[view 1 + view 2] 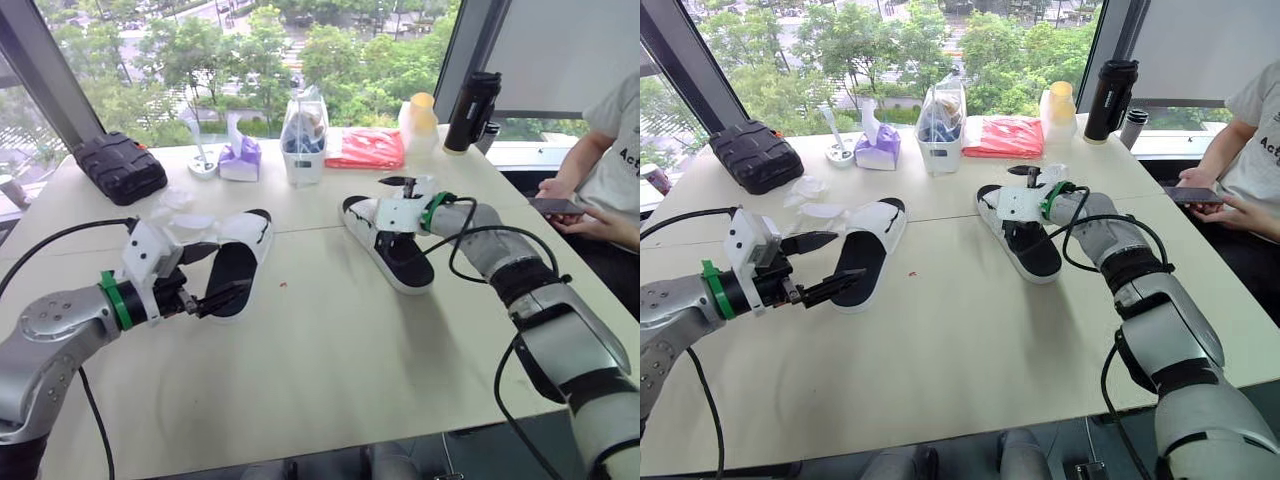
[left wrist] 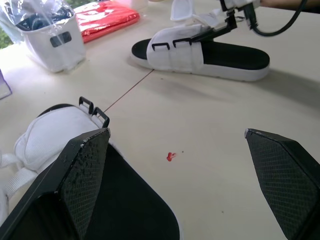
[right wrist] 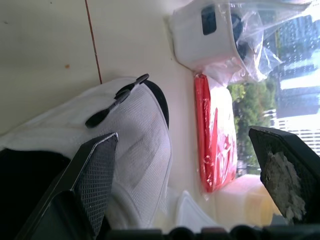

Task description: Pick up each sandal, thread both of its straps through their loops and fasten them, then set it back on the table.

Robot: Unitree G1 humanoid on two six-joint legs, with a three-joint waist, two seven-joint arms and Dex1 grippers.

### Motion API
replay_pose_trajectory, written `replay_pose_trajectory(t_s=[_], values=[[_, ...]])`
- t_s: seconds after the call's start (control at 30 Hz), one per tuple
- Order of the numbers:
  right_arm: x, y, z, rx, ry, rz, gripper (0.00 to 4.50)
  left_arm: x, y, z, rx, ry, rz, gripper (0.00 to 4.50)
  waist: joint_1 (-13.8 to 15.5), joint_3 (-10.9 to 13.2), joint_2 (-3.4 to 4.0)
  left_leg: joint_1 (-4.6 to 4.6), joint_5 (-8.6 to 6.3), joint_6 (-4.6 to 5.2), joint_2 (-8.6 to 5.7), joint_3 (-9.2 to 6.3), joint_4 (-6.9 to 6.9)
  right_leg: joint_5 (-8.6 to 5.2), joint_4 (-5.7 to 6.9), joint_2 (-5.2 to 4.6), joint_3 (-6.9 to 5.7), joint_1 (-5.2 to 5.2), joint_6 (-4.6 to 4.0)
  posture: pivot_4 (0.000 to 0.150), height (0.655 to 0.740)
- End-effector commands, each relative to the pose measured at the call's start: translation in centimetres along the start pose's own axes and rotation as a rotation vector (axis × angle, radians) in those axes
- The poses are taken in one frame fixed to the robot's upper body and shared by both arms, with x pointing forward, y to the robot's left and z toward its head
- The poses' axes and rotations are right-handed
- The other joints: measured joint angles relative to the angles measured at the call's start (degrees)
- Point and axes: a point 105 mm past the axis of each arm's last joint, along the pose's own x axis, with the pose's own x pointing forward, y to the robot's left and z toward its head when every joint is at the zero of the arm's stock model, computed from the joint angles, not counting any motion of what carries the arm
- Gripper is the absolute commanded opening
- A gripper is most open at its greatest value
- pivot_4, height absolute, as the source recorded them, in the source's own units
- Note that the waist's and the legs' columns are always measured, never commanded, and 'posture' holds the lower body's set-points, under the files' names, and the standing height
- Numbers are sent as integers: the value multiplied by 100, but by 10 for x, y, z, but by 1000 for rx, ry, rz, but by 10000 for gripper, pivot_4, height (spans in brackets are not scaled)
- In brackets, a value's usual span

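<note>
Grasping is judged in hand: both jaws are held apart, left sandal point(image 1: 862, 255) at the left jaws' tips, right sandal point(image 1: 1032, 255) under the right jaws; closure around each sandal is needed next.

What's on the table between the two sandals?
Mostly bare table, crossed by a thin seam, with a tiny red speck near the left sandal. The left wrist view shows it best.

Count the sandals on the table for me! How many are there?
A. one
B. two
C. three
B: just the left sandal and the right sandal lie on the table.
</note>
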Motion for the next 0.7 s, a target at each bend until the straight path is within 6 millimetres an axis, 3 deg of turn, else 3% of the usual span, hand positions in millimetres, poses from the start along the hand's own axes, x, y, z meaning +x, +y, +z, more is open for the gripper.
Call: replay_pose_trajectory(t_s=[0.03,0.13,0.27,0.47,0.7], values=[[1,-1,0,-24,-5,24,44615,-5,-2,13,52,-35,17,45000,-7,0,0,1,1,-2,1,0,0,1,0,3,1,0,-2,1500,7400],[-12,-28,1,22,-46,-19,44615,-7,-4,13,51,-34,22,45000,-8,1,2,4,2,-4,4,-1,0,2,1,7,2,2,-3,1500,7400],[-32,-40,1,52,-75,-16,44615,-7,-6,12,43,-35,21,45000,39,4,7,-2,2,-4,4,-8,-1,2,0,8,1,0,-3,1500,7400],[-48,-13,-3,103,-51,61,44615,0,-5,11,36,-42,-3,45000,22,4,7,-2,0,0,3,-6,-3,2,-1,8,2,1,-3,1500,7400],[-33,9,-13,94,-2,52,44615,7,-4,13,42,-47,-27,45000,-4,6,10,3,1,-2,7,1,-3,2,1,12,2,1,-3,1500,7400]])
